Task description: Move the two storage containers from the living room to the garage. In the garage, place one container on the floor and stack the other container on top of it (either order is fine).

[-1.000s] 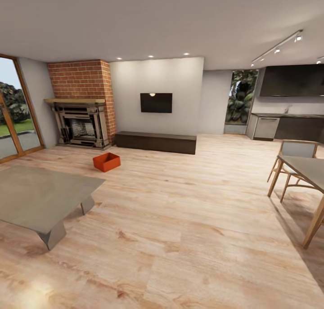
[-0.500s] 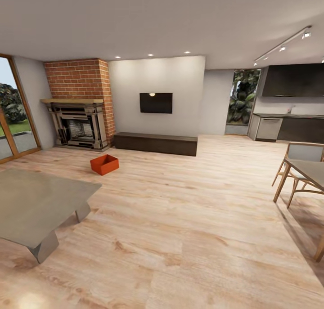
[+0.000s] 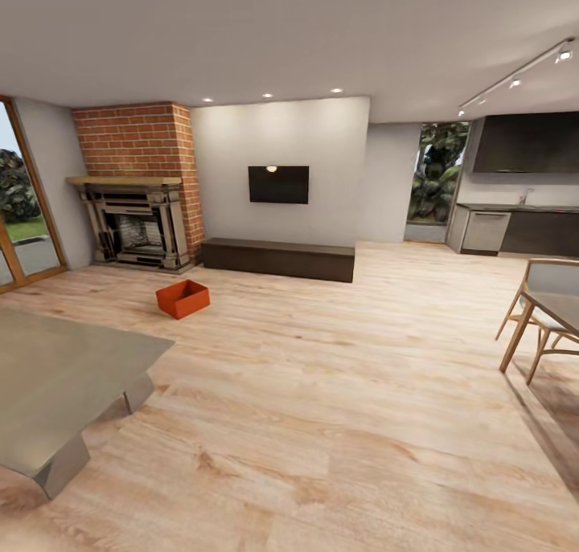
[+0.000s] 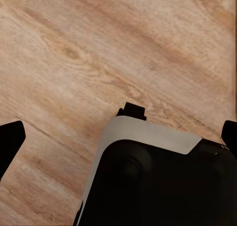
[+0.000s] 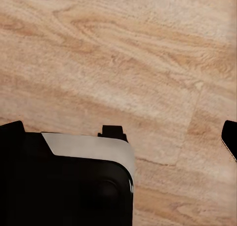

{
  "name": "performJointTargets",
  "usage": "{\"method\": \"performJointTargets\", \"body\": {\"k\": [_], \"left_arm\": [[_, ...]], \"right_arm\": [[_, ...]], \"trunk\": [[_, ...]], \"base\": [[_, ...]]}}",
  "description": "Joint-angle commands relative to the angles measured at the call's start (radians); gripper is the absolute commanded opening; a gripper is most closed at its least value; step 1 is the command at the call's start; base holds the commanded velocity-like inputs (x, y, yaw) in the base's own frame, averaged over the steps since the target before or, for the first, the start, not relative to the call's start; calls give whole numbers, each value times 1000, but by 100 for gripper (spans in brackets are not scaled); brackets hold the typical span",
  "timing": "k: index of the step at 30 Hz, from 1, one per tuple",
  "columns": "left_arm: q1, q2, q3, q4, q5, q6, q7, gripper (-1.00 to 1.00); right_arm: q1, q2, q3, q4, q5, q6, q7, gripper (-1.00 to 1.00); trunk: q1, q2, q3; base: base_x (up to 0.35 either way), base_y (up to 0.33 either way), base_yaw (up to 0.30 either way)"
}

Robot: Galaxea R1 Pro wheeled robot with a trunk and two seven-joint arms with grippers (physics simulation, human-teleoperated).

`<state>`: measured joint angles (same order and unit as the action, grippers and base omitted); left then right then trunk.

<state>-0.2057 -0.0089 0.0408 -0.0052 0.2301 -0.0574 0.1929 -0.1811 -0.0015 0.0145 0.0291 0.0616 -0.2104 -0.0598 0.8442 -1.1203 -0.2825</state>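
One storage container [image 3: 182, 298] sits on the light wood plank floor [image 3: 338, 391] of the living room: a plain red-orange box with no lid, thin straight walls and an open, bare-looking inside, turned at an angle so one corner faces this way. It stands alone, a little out from the brick fireplace [image 3: 138, 189] and near the end of the long dark low cabinet [image 3: 277, 259] that runs under the wall-mounted television [image 3: 278, 184]. Nearer to us, off to the left, the grey top of the coffee table [image 3: 56, 383] juts in. Glazed wooden doors [image 3: 20, 206] close that side, and a wooden chair [image 3: 547, 307] with a table stands at the right, with dark kitchen units [image 3: 523, 226] beyond.

Both grippers hang over bare planks, far from the box, with nothing between their fingers. The left gripper [image 4: 118, 142] shows dark fingertips [image 4: 10, 139] at opposite edges of its wrist view, so its jaws are spread wide; below them is the robot's black-and-white body [image 4: 153, 181]. The right gripper [image 5: 121, 137] looks the same, with its jaws wide apart and only wood grain in the gap.
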Motion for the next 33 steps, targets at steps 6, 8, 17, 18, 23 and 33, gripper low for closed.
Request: {"method": "performJointTargets", "body": {"k": [6,8,17,18,23,33], "left_arm": [[0,0,4,1,3,-4,2,100],[-1,0,4,1,3,-4,2,100],[-1,0,4,1,3,-4,2,100],[-1,0,4,1,3,-4,2,100],[-1,0,4,1,3,-4,2,100],[-1,0,4,1,3,-4,2,100]], "right_arm": [[-1,-1,3,3,7,-4,-5,100],[-1,-2,4,3,7,-3,-5,100],[-1,-1,4,3,9,-3,-5,100],[-1,-1,4,3,9,-3,-5,100],[-1,-1,4,3,9,-3,-5,100],[-1,1,0,3,6,-1,-4,100]], "trunk": [[1,-1,-1],[1,-1,-1],[1,-1,-1],[1,-1,-1],[1,-1,-1],[1,-1,-1]], "base": [[322,0,0],[322,0,0],[322,0,0],[322,0,0],[322,0,0],[322,0,0]]}}
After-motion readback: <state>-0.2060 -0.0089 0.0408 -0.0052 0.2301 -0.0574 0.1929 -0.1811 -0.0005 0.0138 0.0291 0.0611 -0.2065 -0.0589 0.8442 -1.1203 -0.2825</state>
